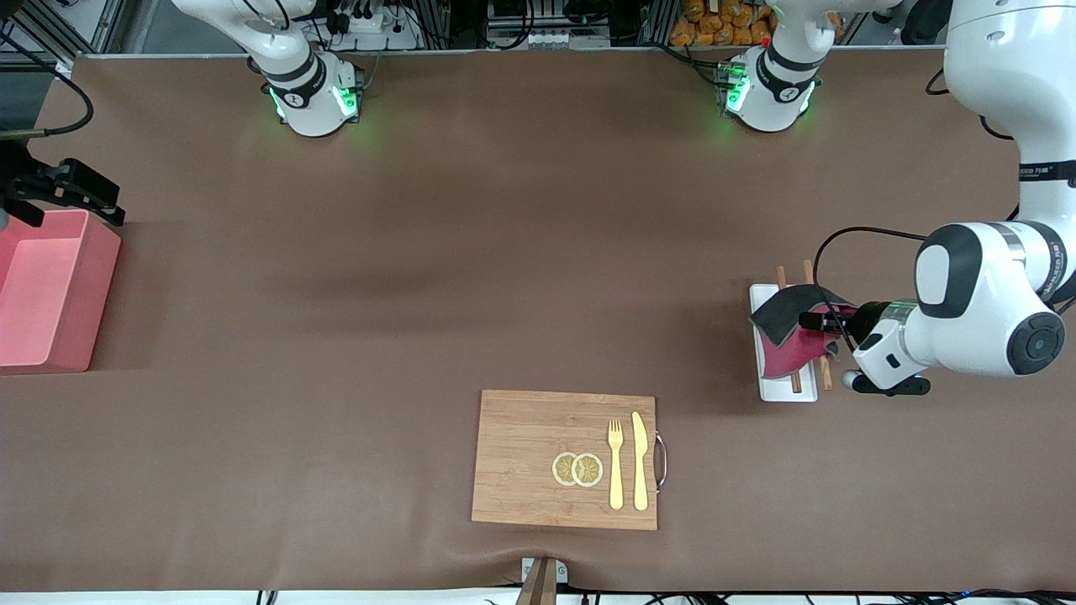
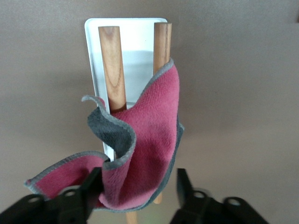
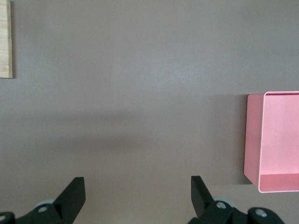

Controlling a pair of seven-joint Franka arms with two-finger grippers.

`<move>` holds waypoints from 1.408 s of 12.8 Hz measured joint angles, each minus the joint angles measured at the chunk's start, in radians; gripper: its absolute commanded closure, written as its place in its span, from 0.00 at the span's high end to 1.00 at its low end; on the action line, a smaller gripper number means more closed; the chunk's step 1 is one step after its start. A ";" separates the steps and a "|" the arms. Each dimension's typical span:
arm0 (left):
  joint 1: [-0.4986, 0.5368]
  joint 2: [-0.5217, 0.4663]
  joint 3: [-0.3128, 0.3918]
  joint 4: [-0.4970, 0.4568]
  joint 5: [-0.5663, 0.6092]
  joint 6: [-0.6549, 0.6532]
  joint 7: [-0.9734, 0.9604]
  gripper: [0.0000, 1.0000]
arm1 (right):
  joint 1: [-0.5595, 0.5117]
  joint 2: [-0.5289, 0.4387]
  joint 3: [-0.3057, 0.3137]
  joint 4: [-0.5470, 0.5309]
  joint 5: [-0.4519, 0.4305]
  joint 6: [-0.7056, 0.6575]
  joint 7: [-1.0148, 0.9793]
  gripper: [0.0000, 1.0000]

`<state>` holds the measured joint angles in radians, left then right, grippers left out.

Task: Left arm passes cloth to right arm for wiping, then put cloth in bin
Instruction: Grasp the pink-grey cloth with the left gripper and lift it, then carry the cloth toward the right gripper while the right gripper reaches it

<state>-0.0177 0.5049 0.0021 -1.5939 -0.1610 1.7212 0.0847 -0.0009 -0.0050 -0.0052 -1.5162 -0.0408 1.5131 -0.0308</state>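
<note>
Cloth (image 2: 149, 135): we find it draped over the thick wooden rods of the white-based rack (image 1: 783, 388), toward the left arm's end of the table (image 1: 504, 277). Its crimson face shows to the left wrist view and a dark grey flap curls upward, so we judge it is bunched enough to be pinched at a fold.
Cutting board (image 1: 538, 458): flat on the table at the lower middle of the front view. It carries two lemon slices (image 1: 577, 469), a yellow fork (image 1: 616, 464) and a yellow knife (image 1: 640, 460). We take it for the surface to be wiped, though nothing confirms that.
Left gripper (image 2: 138, 193): it is down at the cloth. Its fingers (image 2: 79, 196) stand apart on either side of the hanging crimson fold, one pressed into the fabric and the other clear of it. We judge the grasp is under way but not yet made.
Bin (image 1: 46, 290): pink, sitting at the right arm's end of the table, well apart from the cloth. We reckon it sits there so the right arm can drop the cloth in after wiping.
Right gripper (image 3: 135, 198): it waits over bare table beside the bin, fingers spread wide and holding nothing.
Writing: we see small dark lettering on the left arm's white shell in the front view, too small for us to read. No other labels show.
</note>
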 measured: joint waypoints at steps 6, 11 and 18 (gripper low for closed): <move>0.002 0.001 0.001 0.000 0.000 -0.001 0.001 0.00 | 0.000 0.000 -0.001 0.000 0.000 -0.003 0.001 1.00; 0.001 -0.054 -0.002 0.035 -0.001 -0.001 0.022 0.00 | 0.000 0.002 -0.002 0.000 0.000 -0.004 0.001 1.00; -0.017 -0.201 -0.274 0.046 -0.099 -0.015 -0.212 0.00 | 0.000 0.002 -0.002 0.000 0.000 -0.035 0.001 1.00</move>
<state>-0.0349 0.3034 -0.2720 -1.5478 -0.2597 1.7060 -0.1270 -0.0009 -0.0026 -0.0073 -1.5164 -0.0404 1.4779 -0.0301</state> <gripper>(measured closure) 0.969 0.000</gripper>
